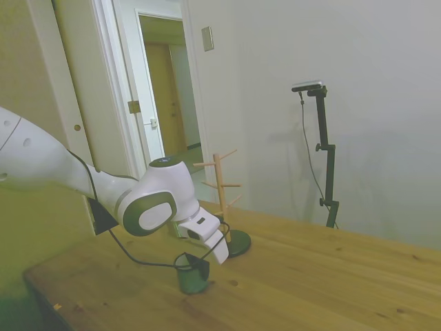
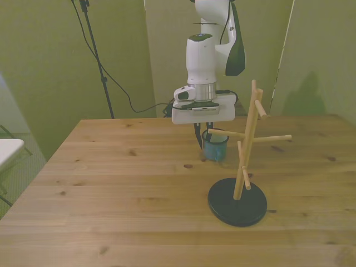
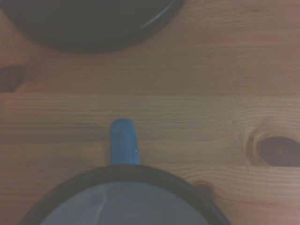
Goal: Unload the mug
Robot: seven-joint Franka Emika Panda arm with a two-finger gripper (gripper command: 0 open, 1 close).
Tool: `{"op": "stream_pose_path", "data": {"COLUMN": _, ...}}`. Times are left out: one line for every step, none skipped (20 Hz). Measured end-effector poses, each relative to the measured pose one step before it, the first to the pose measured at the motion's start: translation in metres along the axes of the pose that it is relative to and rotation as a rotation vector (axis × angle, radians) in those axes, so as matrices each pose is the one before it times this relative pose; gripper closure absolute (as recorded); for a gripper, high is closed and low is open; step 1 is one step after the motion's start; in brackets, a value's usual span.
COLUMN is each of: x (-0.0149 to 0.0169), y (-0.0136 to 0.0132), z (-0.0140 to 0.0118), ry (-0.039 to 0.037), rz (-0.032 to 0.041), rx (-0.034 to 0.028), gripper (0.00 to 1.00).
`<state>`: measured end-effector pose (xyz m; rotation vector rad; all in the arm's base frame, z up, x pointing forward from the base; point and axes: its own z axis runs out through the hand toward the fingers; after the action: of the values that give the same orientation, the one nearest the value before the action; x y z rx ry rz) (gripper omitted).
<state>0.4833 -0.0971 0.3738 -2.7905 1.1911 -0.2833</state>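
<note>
The blue-teal mug (image 1: 189, 279) stands upright with its bottom at the tabletop, a short way from the wooden rack (image 1: 221, 193). My gripper (image 1: 196, 265) reaches down from above, its dark fingers shut on the mug's rim. In the front view the mug (image 2: 216, 151) is behind the rack's pegs, under the gripper (image 2: 207, 140). The wrist view shows the mug's dark rim and pale inside (image 3: 122, 201) with the blue handle (image 3: 123, 146) pointing toward the rack's black base (image 3: 89, 23).
The rack's black round base (image 2: 237, 202) sits at the front view's right, and its pegs (image 2: 272, 138) stick out sideways near the mug. A dark knot (image 3: 276, 151) marks the wood beside the mug. A white object (image 2: 8, 151) shows at the front view's left edge.
</note>
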Motion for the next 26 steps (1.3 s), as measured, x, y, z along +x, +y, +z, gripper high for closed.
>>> {"op": "stream_pose_path", "data": {"x": -0.00005, "y": -0.00004, "z": 0.00002, "ry": 0.00116, "rz": -0.00048, "rx": -0.00218, "gripper": 0.0}}
{"op": "stream_pose_path", "data": {"x": -0.00009, "y": -0.00013, "z": 0.0, "ry": 0.00136, "rz": -0.00095, "rx": -0.00231, "gripper": 0.0}}
{"op": "stream_pose_path", "data": {"x": -0.00009, "y": -0.00012, "z": 0.00001, "ry": 0.00119, "rz": -0.00085, "rx": -0.00198, "gripper": 0.0}}
{"op": "stream_pose_path", "data": {"x": -0.00012, "y": -0.00017, "z": 0.00001, "ry": 0.00065, "rz": -0.00048, "rx": -0.00112, "gripper": 0.0}}
{"op": "stream_pose_path", "data": {"x": -0.00016, "y": -0.00025, "z": -0.00001, "ry": 0.0005, "rz": -0.00083, "rx": -0.00079, "gripper": 0.0}}
{"op": "stream_pose_path", "data": {"x": -0.0002, "y": -0.00038, "z": -0.00007, "ry": -0.00016, "rz": -0.00034, "rx": -0.00037, "gripper": 0.0}}
{"op": "stream_pose_path", "data": {"x": -0.00023, "y": -0.00051, "z": -0.00024, "ry": -0.00127, "rz": -0.00038, "rx": -0.00052, "gripper": 0.0}}
{"op": "stream_pose_path", "data": {"x": -0.00007, "y": -0.00059, "z": -0.00079, "ry": -0.00123, "rz": -0.00049, "rx": -0.00035, "gripper": 0.0}}
{"op": "stream_pose_path", "data": {"x": 0.00009, "y": -0.00055, "z": -0.00149, "ry": -0.00183, "rz": -0.00031, "rx": -0.00064, "gripper": 0.0}}
{"op": "stream_pose_path", "data": {"x": 0.00009, "y": -0.0006, "z": -0.00224, "ry": -0.0016, "rz": -0.00075, "rx": -0.00032, "gripper": 0.0}}
{"op": "stream_pose_path", "data": {"x": -0.00012, "y": -0.00051, "z": -0.00252, "ry": 0.00071, "rz": -0.00089, "rx": 0.0012, "gripper": 0.0}}
{"op": "stream_pose_path", "data": {"x": -0.00052, "y": -0.00033, "z": -0.00296, "ry": 0.00067, "rz": -0.001, "rx": 0.00133, "gripper": 0.0}}
{"op": "stream_pose_path", "data": {"x": -0.00054, "y": -0.00027, "z": -0.00303, "ry": 0.00081, "rz": -0.00076, "rx": 0.00141, "gripper": 0.0}}
{"op": "stream_pose_path", "data": {"x": -0.00031, "y": -0.00028, "z": -0.00332, "ry": 0.00278, "rz": -0.00063, "rx": 0.00263, "gripper": 0.0}}
{"op": "stream_pose_path", "data": {"x": -0.00029, "y": -0.00015, "z": -0.00339, "ry": 0.00245, "rz": -0.00041, "rx": 0.00235, "gripper": 0.0}}
{"op": "stream_pose_path", "data": {"x": -0.00072, "y": 0.00001, "z": -0.00364, "ry": -0.00046, "rz": -0.00063, "rx": 0.00065, "gripper": 0.0}}
{"op": "stream_pose_path", "data": {"x": -0.0006, "y": -0.00016, "z": -0.00427, "ry": 0.00227, "rz": -0.0008, "rx": 0.00247, "gripper": 0.0}}
{"op": "stream_pose_path", "data": {"x": -0.00069, "y": -0.00036, "z": -0.0054, "ry": 0.00383, "rz": -0.00091, "rx": 0.00367, "gripper": 0.0}}
{"op": "stream_pose_path", "data": {"x": -0.00114, "y": -0.00037, "z": -0.00547, "ry": 0.00186, "rz": -0.00133, "rx": 0.00248, "gripper": 0.0}}
{"op": "stream_pose_path", "data": {"x": -0.00103, "y": -0.00064, "z": -0.0057, "ry": 0.00487, "rz": -0.0016, "rx": 0.00436, "gripper": 0.0}}
{"op": "stream_pose_path", "data": {"x": -0.00127, "y": -0.00064, "z": -0.00587, "ry": 0.0047, "rz": -0.00131, "rx": 0.00425, "gripper": 0.0}}
{"op": "stream_pose_path", "data": {"x": -0.00137, "y": -0.00116, "z": -0.0065, "ry": 0.00631, "rz": -0.00054, "rx": 0.00536, "gripper": 0.0}}
{"op": "stream_pose_path", "data": {"x": -0.00156, "y": -0.00156, "z": -0.00657, "ry": 0.00721, "rz": -0.0009, "rx": 0.00588, "gripper": 0.0}}
{"op": "stream_pose_path", "data": {"x": -0.00232, "y": -0.00203, "z": -0.00708, "ry": 0.00594, "rz": -0.00213, "rx": 0.00516, "gripper": 0.0}}
{"op": "stream_pose_path", "data": {"x": -0.00303, "y": -0.00264, "z": -0.00717, "ry": 0.00517, "rz": -0.00422, "rx": 0.00462, "gripper": 0.0}}
{"op": "stream_pose_path", "data": {"x": -0.0043, "y": -0.00313, "z": -0.00677, "ry": 0.0019, "rz": -0.00742, "rx": 0.00258, "gripper": 0.0}}
